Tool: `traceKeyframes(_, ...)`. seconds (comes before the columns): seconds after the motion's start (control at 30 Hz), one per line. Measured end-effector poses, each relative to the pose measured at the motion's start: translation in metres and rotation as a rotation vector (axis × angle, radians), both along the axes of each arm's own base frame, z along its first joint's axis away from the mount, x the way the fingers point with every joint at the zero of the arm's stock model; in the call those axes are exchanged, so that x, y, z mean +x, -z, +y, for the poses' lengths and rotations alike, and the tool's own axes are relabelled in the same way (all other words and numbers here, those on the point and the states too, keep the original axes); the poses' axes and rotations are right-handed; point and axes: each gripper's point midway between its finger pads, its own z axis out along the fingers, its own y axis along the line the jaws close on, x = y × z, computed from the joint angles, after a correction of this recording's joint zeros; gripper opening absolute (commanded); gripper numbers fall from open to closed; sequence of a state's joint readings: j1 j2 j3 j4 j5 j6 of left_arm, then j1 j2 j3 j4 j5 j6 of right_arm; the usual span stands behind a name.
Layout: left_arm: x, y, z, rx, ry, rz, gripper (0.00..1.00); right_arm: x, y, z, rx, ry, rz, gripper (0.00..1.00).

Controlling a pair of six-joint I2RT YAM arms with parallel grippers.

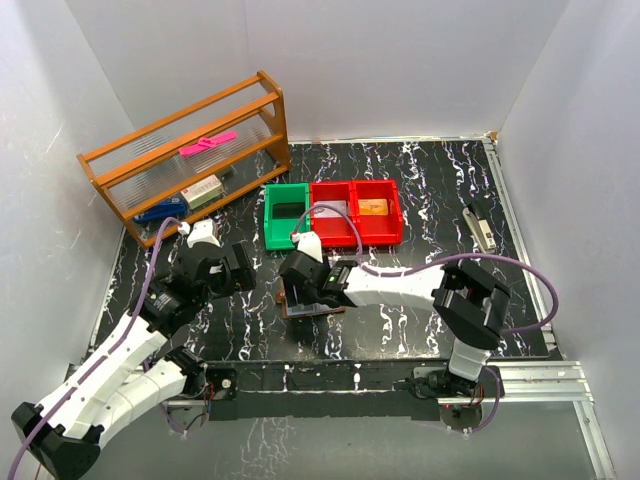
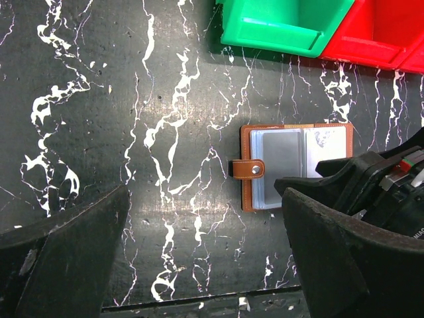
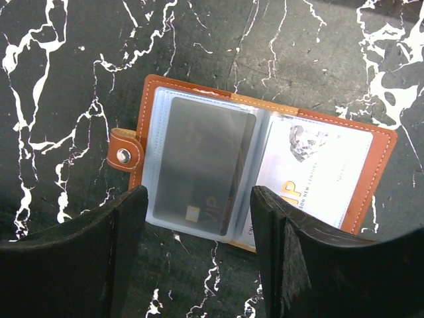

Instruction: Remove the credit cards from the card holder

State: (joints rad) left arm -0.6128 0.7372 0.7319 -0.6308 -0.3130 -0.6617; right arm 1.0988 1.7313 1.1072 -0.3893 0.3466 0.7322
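Note:
The card holder [image 3: 371,192], brown leather with clear sleeves, lies open on the black marbled table. A dark grey credit card [image 3: 202,162] sits in its left sleeve and a white one marked VIP [image 3: 321,165] in its right sleeve. My right gripper [image 3: 199,218] hangs open just above the holder's near edge, its fingers straddling the left sleeve and holding nothing. In the top view it [image 1: 305,290] hides most of the holder [image 1: 318,311]. My left gripper [image 2: 205,225] is wide open and empty over bare table, left of the holder [image 2: 281,159].
A green bin [image 1: 271,218] and two red bins [image 1: 355,237] stand just behind the holder; a grey card [image 1: 333,212] and an orange card [image 1: 372,207] lie in the red ones. A wooden shelf [image 1: 190,150] stands back left, a small stapler-like object [image 1: 480,225] back right.

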Motion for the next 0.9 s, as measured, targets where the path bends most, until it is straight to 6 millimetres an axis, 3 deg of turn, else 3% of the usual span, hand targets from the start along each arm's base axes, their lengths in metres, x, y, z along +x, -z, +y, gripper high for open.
traceKeyframes(0.13, 0.000, 0.000, 0.000, 0.000, -0.002, 0.000, 0.99, 0.002, 0.001, 0.007, -0.011, -0.002, -0.002, 0.63)
traceKeyframes(0.37, 0.000, 0.001, 0.000, 0.000, -0.004, 0.003, 0.99, 0.002, 0.026, 0.007, -0.076, -0.004, 0.029, 0.62)
traceKeyframes(0.7, -0.001, 0.005, -0.002, 0.001, 0.010, 0.014, 0.99, 0.004, 0.027, 0.009, -0.081, 0.003, 0.034, 0.48)
traceKeyframes(0.9, -0.005, 0.015, -0.020, -0.046, 0.095, 0.048, 0.99, 0.005, 0.027, 0.011, -0.027, -0.001, 0.039, 0.42)
